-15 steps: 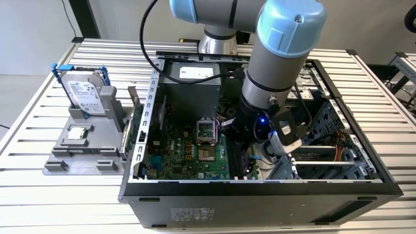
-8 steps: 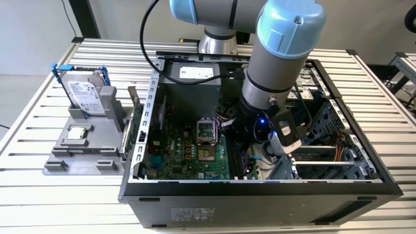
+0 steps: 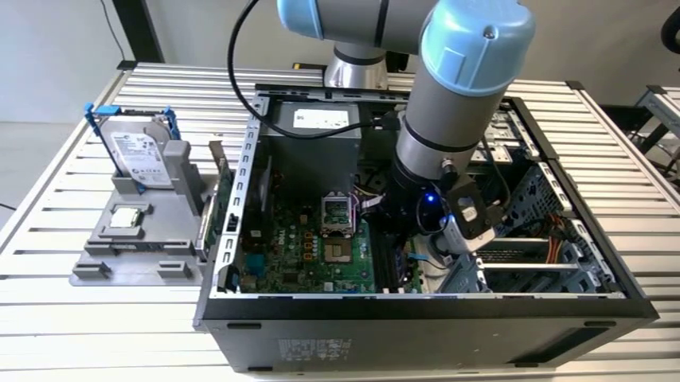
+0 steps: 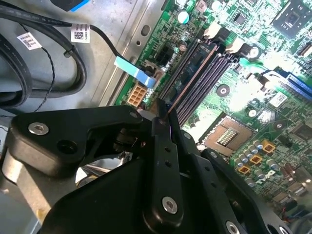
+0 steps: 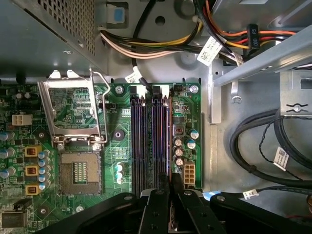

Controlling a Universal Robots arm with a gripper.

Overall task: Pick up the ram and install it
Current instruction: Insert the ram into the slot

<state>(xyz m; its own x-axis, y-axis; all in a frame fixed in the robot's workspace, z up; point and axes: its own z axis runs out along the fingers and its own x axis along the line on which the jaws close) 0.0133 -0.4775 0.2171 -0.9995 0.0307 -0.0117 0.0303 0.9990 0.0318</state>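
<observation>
Steel case [image 3: 425, 306], open-topped and boxy, takes up most of the slatted table [image 3: 64, 334], with the blue-capped arm [image 3: 457, 103] reaching down into it. Green motherboard [image 5: 112, 122] lies flat inside, glossy and studded with parts. Black gripper [image 5: 169, 187] sits clenched on the ram [image 5: 168, 146], a thin stick standing edge-on in the slots [image 5: 139, 141] right of the processor socket [image 5: 80, 173]. I'd judge it light, stiff and fragile, best held by its long flat faces near mid-length.
</observation>
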